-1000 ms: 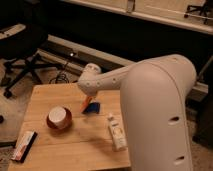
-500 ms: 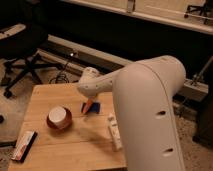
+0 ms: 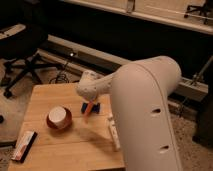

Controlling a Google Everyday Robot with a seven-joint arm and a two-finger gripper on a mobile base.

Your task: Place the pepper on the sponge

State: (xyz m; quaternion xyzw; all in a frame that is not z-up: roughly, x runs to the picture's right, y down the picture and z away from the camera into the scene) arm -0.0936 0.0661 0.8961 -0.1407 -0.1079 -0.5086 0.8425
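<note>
The orange pepper point(image 3: 88, 110) stands tilted over the dark blue sponge point(image 3: 94, 106) near the middle of the wooden table point(image 3: 45, 95); its lower tip reaches past the sponge's front edge. My gripper point(image 3: 89, 99) is directly above the pepper, at the end of the white wrist point(image 3: 90, 88). Whether the pepper rests on the sponge or hangs just above it cannot be told. The bulky white arm point(image 3: 145, 115) hides the table's right side.
A red-rimmed white bowl point(image 3: 59, 117) sits left of the sponge. A flat red-and-white box point(image 3: 24, 145) lies at the front left corner. A white bottle point(image 3: 114, 131) lies right of the pepper, beside the arm. An office chair point(image 3: 22, 60) stands behind left.
The arm has shifted slightly left and fills less of the right side. The pepper has dropped slightly lower over the sponge.
</note>
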